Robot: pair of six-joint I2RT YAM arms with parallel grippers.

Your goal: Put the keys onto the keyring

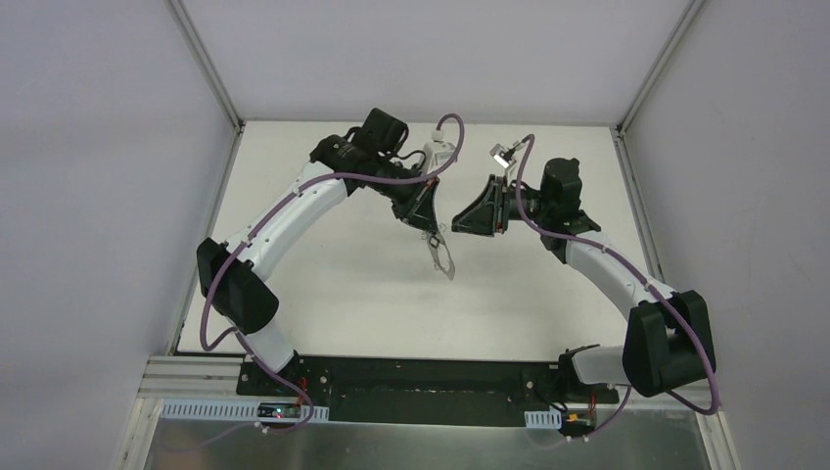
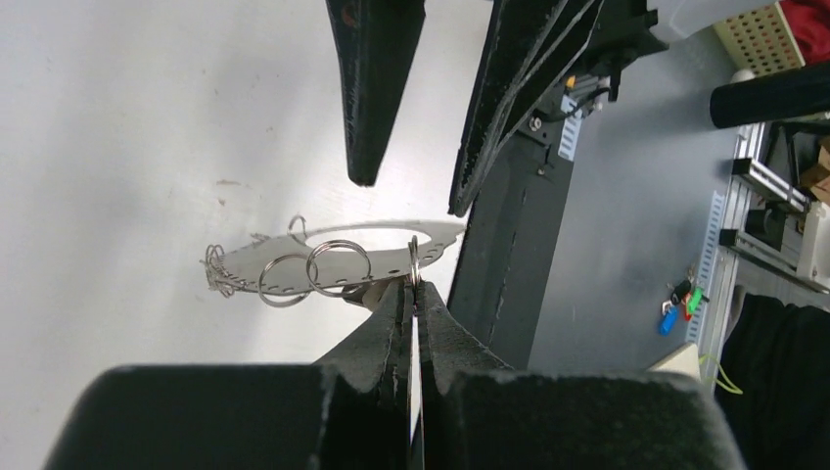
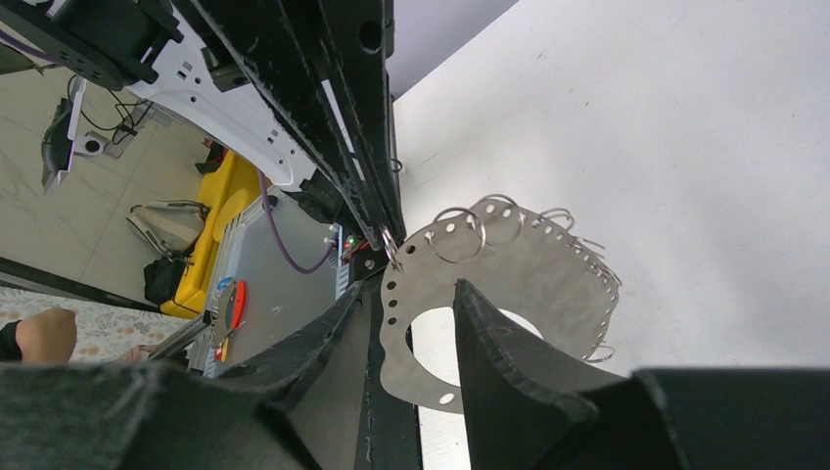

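Observation:
The keyring [image 1: 442,257] is a flat grey metal loop with holes round its rim and small silvery rings strung through them; it hangs above the table's middle. My left gripper [image 1: 428,232] is shut on one small ring at its rim [image 2: 413,284], and the keyring [image 2: 245,269] sticks out sideways from that grip. The right gripper [image 1: 458,221] stands open close beside it. In the right wrist view its jaws [image 3: 409,287] straddle the near band of the keyring [image 3: 529,284], one finger [image 3: 499,352] in front of the centre hole. The keys are off the table, in view at the right of the left wrist view.
The white table [image 1: 343,294] lies below both grippers, closed in by grey walls on three sides. A black mounting rail [image 1: 421,384] runs along the near edge between the arm bases. Purple cables [image 1: 450,127] loop off both wrists.

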